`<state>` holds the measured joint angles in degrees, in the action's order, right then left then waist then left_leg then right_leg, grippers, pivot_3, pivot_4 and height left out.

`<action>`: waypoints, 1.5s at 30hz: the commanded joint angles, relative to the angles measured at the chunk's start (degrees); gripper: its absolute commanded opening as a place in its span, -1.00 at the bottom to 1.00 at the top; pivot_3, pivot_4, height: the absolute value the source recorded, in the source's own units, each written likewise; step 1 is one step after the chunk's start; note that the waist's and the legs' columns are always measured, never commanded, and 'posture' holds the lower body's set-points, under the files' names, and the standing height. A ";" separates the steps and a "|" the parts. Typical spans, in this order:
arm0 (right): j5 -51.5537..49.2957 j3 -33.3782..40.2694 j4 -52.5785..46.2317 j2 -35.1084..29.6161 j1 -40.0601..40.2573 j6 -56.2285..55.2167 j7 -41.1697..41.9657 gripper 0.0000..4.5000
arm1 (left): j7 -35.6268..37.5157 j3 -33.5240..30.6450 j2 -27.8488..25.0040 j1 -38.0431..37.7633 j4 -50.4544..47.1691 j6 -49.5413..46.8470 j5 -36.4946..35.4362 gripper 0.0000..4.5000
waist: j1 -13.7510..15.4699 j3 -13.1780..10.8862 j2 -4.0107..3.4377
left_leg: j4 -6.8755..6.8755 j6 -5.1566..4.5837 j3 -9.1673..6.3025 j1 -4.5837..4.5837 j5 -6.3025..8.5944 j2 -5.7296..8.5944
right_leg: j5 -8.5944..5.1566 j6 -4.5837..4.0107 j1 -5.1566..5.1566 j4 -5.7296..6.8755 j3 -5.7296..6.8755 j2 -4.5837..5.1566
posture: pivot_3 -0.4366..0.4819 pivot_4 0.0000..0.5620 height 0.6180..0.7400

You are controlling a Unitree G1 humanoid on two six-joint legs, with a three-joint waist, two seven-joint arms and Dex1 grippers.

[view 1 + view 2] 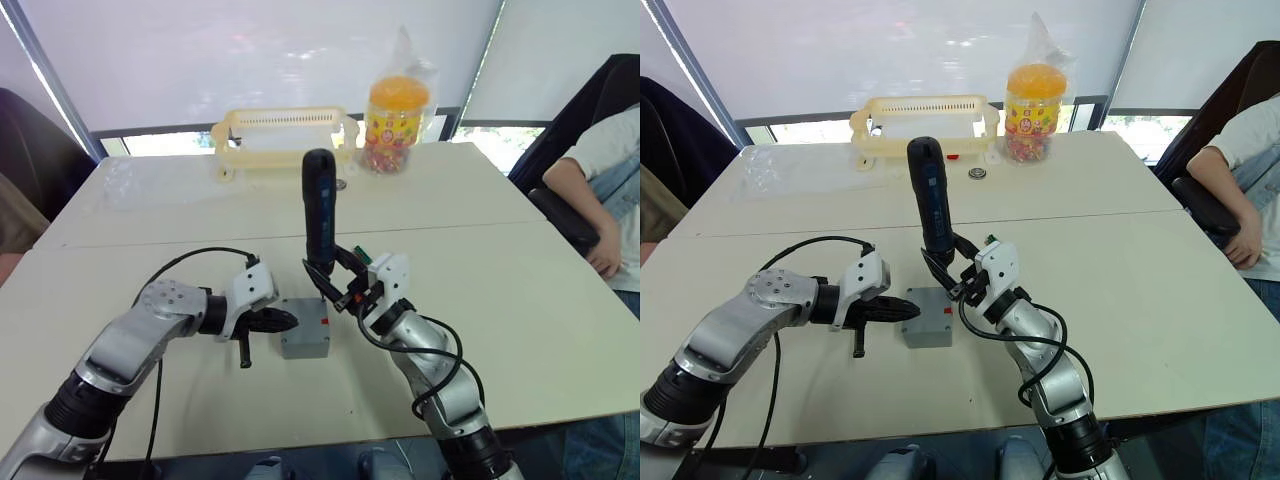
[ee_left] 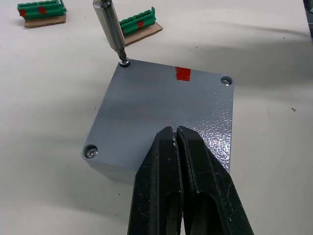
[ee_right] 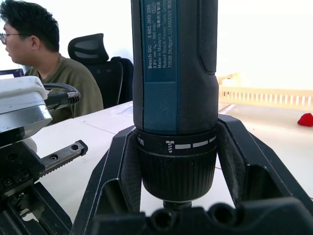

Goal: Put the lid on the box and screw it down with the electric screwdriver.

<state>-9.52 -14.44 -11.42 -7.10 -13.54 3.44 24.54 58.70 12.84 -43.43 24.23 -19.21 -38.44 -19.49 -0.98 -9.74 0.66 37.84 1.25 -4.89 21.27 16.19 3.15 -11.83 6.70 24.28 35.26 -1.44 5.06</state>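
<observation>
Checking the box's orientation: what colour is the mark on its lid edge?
Red mark, clearest in the left wrist view.

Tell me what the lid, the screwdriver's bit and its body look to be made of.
The lid: grey with a fine pebbled sheen, so likely moulded plastic, possibly coated metal.
The bit: bare metal, shown by its smooth silvery shine.
The electric screwdriver: matte dark-blue and black body with printed text, probably plastic with rubbery grip panels, held in the right claw.

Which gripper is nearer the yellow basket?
Right. The right gripper, holding the electric screwdriver, sits past the box toward the basket; left gripper hangs back.
</observation>
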 commanded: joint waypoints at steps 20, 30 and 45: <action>2.85 -0.60 6.61 -2.35 3.47 1.70 0.68 -0.21 | -0.30 1.63 0.48 -0.50 -0.34 -0.41 0.85 -0.97 | 0.06 0.46 0.04 | -0.07 -0.01 -0.02 -0.05 0.01 -0.01 | -0.06 -0.02 -0.06 -0.06 0.00 0.01 | -0.05 -0.47 1.00; 2.84 -0.90 7.74 -2.18 3.97 1.90 0.95 -0.21 | -0.26 1.65 0.32 -0.55 -0.45 -0.65 0.80 -0.97 | 0.07 0.61 0.05 | -0.19 -0.02 -0.02 -0.22 0.01 -0.02 | -0.12 -0.03 -0.22 -0.13 0.00 0.01 | -0.05 -0.47 1.00; 0.48 -0.83 8.80 -0.95 4.18 4.30 1.56 -0.21 | -0.55 1.68 0.36 -0.55 -0.29 -1.04 0.83 -0.97 | 0.06 0.70 0.12 | -0.75 -0.04 -0.12 -1.15 0.05 -0.10 | -0.79 -0.02 -0.94 -0.29 0.05 0.12 | -0.05 -0.47 1.00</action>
<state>-9.64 -14.29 -9.48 -7.64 -13.10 2.71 25.62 58.41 14.15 -42.74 24.02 -19.21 -39.16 -19.23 -0.92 -9.04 0.78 37.09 1.20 -5.01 20.13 16.25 3.05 -12.62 6.68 23.34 34.96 -1.39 5.18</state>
